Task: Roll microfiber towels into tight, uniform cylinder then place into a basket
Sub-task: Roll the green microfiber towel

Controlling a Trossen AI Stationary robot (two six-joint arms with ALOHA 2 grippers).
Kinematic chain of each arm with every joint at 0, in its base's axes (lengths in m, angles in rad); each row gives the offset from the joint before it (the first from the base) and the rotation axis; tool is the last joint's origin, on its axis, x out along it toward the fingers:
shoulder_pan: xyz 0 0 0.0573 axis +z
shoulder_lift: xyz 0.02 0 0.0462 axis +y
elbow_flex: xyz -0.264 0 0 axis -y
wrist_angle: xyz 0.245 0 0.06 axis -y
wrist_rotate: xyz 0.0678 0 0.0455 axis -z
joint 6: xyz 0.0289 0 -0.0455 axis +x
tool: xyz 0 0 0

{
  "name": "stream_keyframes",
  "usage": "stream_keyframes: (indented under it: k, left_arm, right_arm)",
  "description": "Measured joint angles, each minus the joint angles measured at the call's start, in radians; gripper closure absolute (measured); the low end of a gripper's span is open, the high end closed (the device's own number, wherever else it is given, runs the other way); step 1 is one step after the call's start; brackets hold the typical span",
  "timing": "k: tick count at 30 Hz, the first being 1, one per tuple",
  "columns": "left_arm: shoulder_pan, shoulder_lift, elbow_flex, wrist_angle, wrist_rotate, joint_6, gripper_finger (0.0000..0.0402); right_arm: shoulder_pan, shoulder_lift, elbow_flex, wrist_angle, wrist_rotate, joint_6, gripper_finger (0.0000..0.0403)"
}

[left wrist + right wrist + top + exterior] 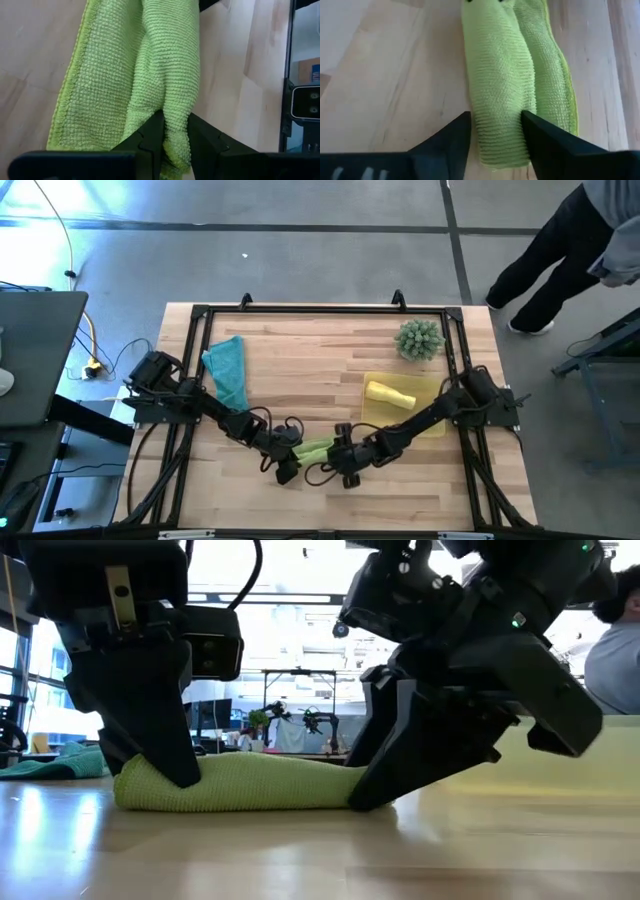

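Observation:
The lime green towel lies as a loose roll on the table near its front edge, between my two grippers. My left gripper is shut on the roll's left end. My right gripper is open and low over the right end, one finger on each side of the roll. In the low view the left fingers end on the roll and the right fingers reach down to the table. A rolled yellow towel lies in the basket. The teal towel lies crumpled at the back left. My left gripper pinches a bunched fold at the roll's left end between its two fingers. The fingers slant down from the table's left and point along the roll. The towel rests on the table. My right gripper straddles the roll's right end, and the cloth fills the gap between its fingers. I cannot tell whether the pads touch it.
A spiky green ball-shaped plant stands at the back right, behind the basket. A black frame runs around the tabletop. A person stands beyond the far right corner. Bare wood lies in the table's middle.

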Motion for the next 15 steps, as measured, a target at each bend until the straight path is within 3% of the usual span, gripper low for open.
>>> stream_keyframes:
  k: [4, 9, 13, 15]
  left_arm:
    - [0.000, -0.007, 0.000, 0.002, 0.011, 0.004, 0.0332]
    - [0.000, -0.037, 0.000, -0.024, 0.012, 0.069, 0.0332]
    - [-0.001, -0.086, -0.002, -0.093, 0.002, 0.167, 0.0330]
    - [-0.003, -0.122, -0.003, -0.146, 0.003, 0.219, 0.0330]
  right_arm:
    - [-0.006, 0.000, -0.039, 0.047, -0.009, 0.002, 0.0285]
    - [-0.009, 0.000, -0.061, 0.078, -0.010, 0.002, 0.0381]
    - [-0.018, -0.001, -0.063, 0.087, -0.047, 0.021, 0.0383]
    - [-0.033, -0.001, -0.063, 0.102, -0.117, 0.059, 0.0382]
